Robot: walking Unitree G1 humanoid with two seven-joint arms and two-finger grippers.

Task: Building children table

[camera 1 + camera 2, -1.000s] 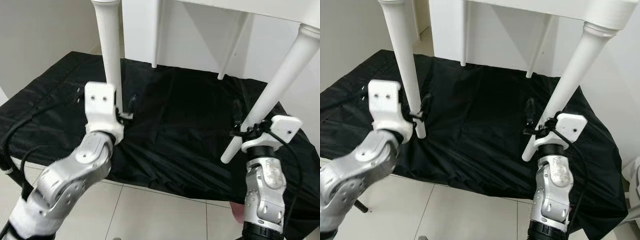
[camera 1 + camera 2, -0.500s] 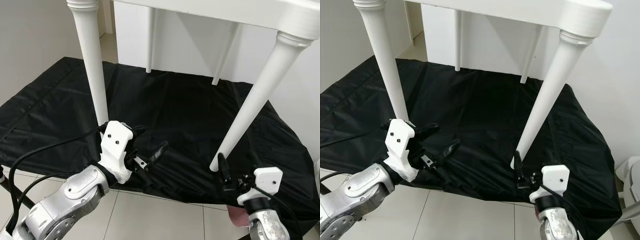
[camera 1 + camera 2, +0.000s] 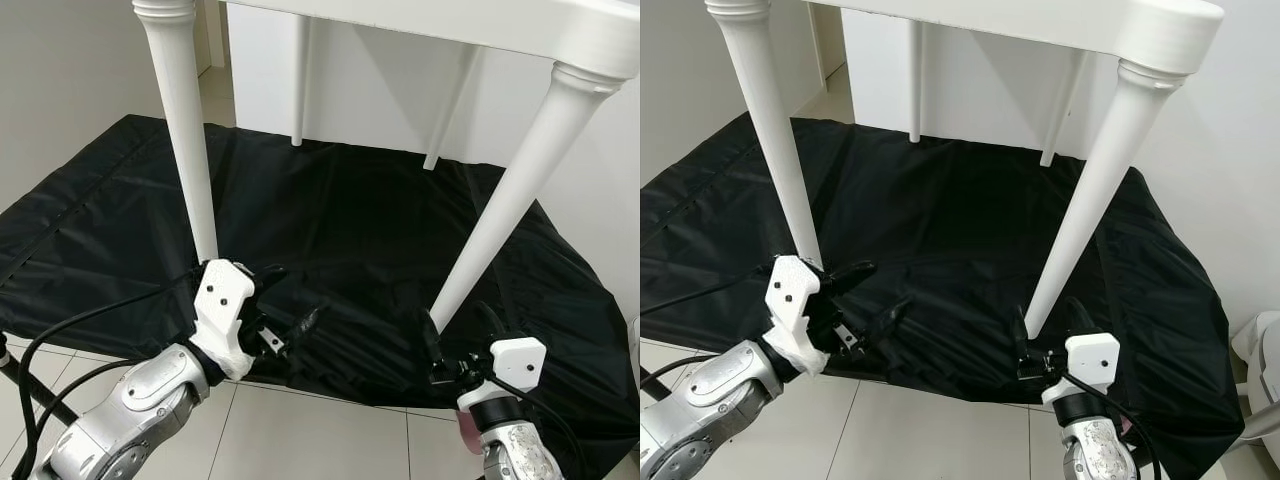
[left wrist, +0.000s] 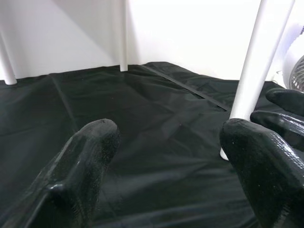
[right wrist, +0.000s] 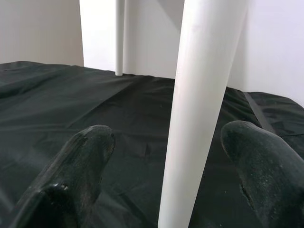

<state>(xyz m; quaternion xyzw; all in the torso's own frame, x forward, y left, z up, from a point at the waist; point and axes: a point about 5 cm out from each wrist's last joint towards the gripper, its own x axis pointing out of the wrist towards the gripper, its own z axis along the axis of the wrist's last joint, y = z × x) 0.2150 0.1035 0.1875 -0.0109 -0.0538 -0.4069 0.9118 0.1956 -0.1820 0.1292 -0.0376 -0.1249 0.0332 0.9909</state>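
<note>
We see bright, even indoor light and sharp head views. In the wrist views the near fingertips (image 4: 85, 156) blur, and the white wall (image 4: 190, 28) glares.

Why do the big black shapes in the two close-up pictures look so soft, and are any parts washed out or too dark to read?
Left wrist view: the left tool's fingers sit too close to the lens and blur, while the white wall behind is washed out. Right wrist view: the right tool's fingers are equally soft; the table leg is sharper. Left eye view: evenly lit, sharp; the black sheet shows faint sheen on its creases.
</note>
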